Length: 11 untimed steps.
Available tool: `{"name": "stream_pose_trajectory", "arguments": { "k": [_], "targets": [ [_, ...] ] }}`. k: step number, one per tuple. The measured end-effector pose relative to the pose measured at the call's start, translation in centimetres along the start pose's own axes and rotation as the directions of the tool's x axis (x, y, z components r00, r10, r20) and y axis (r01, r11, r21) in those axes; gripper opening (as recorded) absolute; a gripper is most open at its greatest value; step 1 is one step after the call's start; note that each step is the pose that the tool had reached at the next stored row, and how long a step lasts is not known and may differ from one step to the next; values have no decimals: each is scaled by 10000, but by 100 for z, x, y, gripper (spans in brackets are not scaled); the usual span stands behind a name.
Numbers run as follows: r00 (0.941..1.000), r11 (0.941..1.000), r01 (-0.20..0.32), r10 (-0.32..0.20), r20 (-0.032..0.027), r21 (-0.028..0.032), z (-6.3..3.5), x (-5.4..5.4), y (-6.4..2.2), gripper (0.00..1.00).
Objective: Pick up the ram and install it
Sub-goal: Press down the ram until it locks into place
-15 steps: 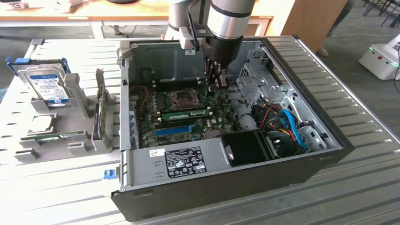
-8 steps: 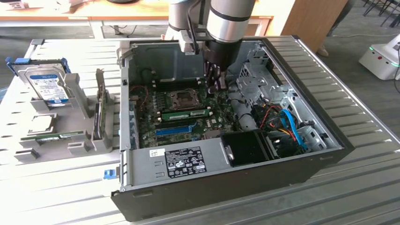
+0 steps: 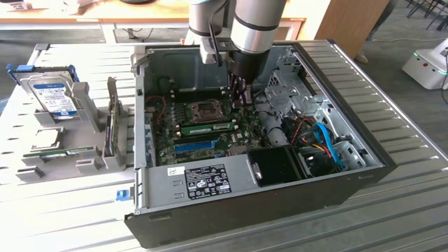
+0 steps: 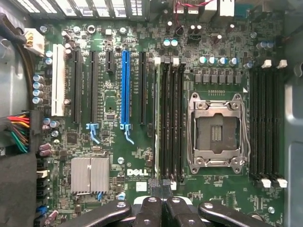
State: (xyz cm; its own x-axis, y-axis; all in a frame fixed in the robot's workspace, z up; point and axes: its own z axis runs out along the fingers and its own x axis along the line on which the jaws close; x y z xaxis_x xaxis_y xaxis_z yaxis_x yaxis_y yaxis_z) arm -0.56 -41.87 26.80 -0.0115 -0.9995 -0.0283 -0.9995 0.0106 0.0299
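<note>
**Tool** (image 4: 161, 183): dark two-fingered tool on a silver-and-black arm. Its fingers were pressed together with nothing pinched between them. It hung inside the open case, low over the board.

**Ram** (image 3: 210, 127): long, narrow green circuit-board stick with a pale label. It stood on edge in the memory bank, near the tool and a little below it. Whether the tool touched it could not be told.

**Black memory slots** (image 4: 173, 118): a row of long parallel slots with white end clips, directly ahead of the tool's tip.

**Square silver processor socket** (image 4: 215, 130): metal-framed, just beside the memory slots and near the tool.

**Long blue plastic slot** (image 4: 125, 90): set among black expansion slots, beyond the ram from the tool.

**Silver finned heatsink** (image 4: 90, 175): a low square block near the tool, on the blue slot's side.

**Green motherboard** (image 4: 208, 187): lay flat beneath the tool and carried all of the above.

**Black computer case** (image 3: 266, 210): side panel off, surrounding the tool.

**Grey moulded fixture** (image 3: 91, 115): outside the case, well apart from the tool.

**Boxy hard drive with blue-white label** (image 3: 56, 97): propped in the fixture.

**Second green board stick** (image 3: 66, 153): lay in the fixture's low tray.

**Ribbed metal surface** (image 3: 392, 220): carried the case and the fixture.
</note>
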Motion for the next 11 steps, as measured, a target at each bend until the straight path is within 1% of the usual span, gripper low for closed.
{"name": "stream_pose_trajectory", "arguments": {
  "k": [11],
  "targets": [
    [10000, 10000, 0, 0, 1, 0, 129, 4, -4, 10]
  ]
}}
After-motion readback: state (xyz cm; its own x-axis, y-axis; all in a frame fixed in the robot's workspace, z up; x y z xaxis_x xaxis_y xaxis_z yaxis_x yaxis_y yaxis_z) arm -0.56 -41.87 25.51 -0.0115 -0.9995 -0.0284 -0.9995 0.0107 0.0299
